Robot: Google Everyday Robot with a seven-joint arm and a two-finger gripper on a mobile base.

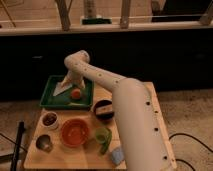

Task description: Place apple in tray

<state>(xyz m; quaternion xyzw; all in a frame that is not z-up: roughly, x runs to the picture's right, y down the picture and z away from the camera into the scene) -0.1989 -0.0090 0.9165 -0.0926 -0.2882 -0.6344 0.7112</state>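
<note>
The apple (76, 93), small and orange-red, lies inside the green tray (50, 98) at its right side. The tray sits at the back left of the wooden table. My white arm reaches from the lower right over the table and bends down into the tray. My gripper (70, 85) is just above and left of the apple, over the tray. A pale wedge-shaped thing (61, 88) lies in the tray beside it.
In front of the tray stand a small white bowl of dark red contents (49, 119), an orange bowl (75, 132), a metal cup (44, 143), a green cup (102, 136), a dark bowl (104, 108) and a blue sponge (117, 156).
</note>
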